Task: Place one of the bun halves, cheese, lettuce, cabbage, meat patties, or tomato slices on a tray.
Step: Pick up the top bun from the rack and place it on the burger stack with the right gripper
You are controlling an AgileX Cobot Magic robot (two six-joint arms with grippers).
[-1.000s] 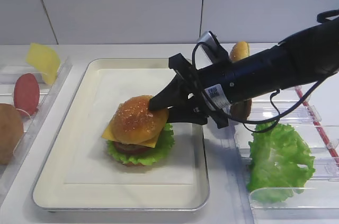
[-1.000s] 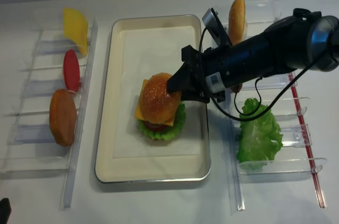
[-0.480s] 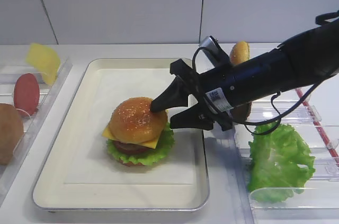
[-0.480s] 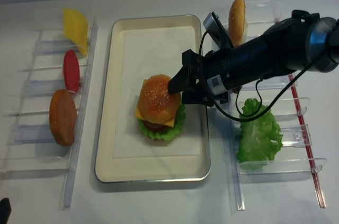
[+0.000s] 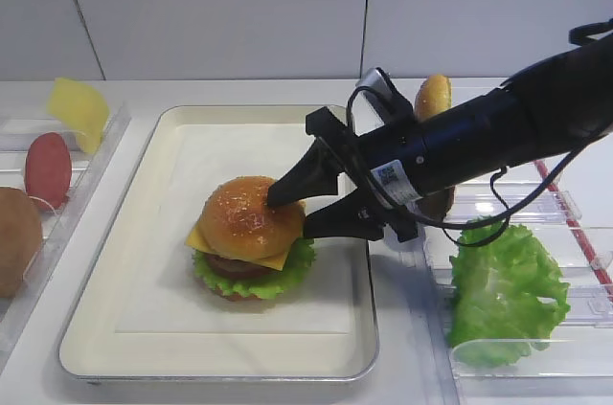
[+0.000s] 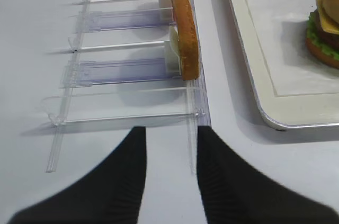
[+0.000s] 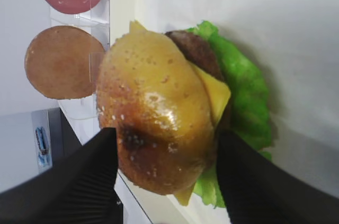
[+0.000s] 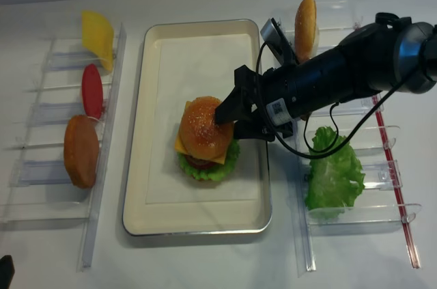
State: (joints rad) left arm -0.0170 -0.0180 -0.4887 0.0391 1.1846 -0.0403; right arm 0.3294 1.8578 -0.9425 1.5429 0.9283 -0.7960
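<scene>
On the silver paper-lined tray (image 5: 134, 328) (image 8: 158, 63) stands a stacked burger. Its glossy speckled bun top (image 5: 244, 218) (image 8: 200, 128) (image 7: 156, 113) rests on yellow cheese (image 7: 216, 94), a dark patty (image 7: 196, 49) and green lettuce (image 7: 246, 97). My right gripper (image 5: 295, 215) (image 8: 229, 125) (image 7: 165, 135) is open, with one finger on either side of the bun's right end. In the wrist view a gap shows at one finger, while the other sits at the bun's edge. My left gripper (image 6: 168, 135) hangs open and holds nothing, over the table near a clear rack.
The clear left rack (image 8: 41, 159) holds a cheese slice (image 8: 97, 33), a tomato slice (image 8: 91, 89) and a bun half (image 8: 80, 151) (image 6: 185, 36). The right rack (image 8: 396, 210) holds an upright bun half (image 8: 305, 19) and a lettuce leaf (image 8: 332, 176). The right arm spans that rack.
The right gripper's jaws have spread apart off the bun top, which now sits on the burger stack. The arm has hardly shifted.
</scene>
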